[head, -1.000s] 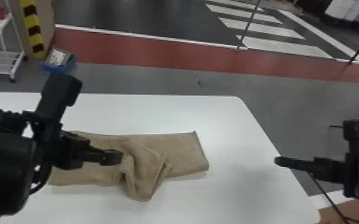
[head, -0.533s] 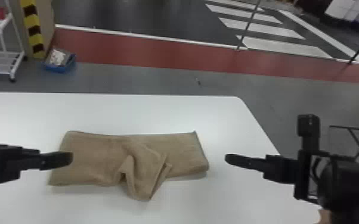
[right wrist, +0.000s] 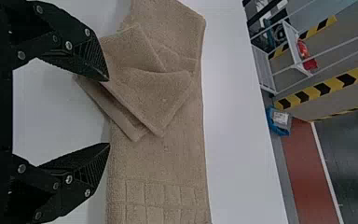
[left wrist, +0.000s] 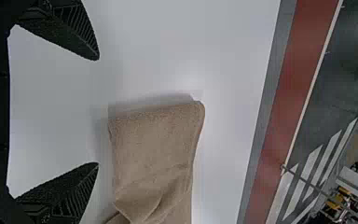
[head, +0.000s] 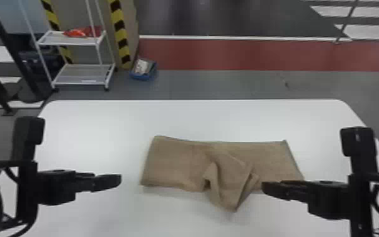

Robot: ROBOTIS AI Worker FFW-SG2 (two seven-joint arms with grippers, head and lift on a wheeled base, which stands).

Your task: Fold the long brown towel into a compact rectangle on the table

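The brown towel [head: 176,164] lies lengthwise across the table, with a bunched, folded-over flap [head: 229,179] near its middle hanging past the front edge of the strip. Left of the towel, apart from it, is my left gripper [head: 119,179]; in the left wrist view the left gripper [left wrist: 98,112] is open beside the towel's end [left wrist: 154,135]. My right gripper [head: 264,189] is at the towel's front right part, just right of the flap. In the right wrist view the right gripper [right wrist: 108,112] is open, its fingers bare, the towel [right wrist: 168,158] beyond the tips.
The white table [head: 198,119] extends around the towel on all sides. Behind it on the floor stand a white shelf cart [head: 82,75] and a blue bin [head: 143,69], near a post with yellow and black stripes [head: 121,37].
The head view has turned toward the left. My left gripper has withdrawn leftward from over the towel; my right gripper has come in from the right to the towel. The towel keeps its shape.
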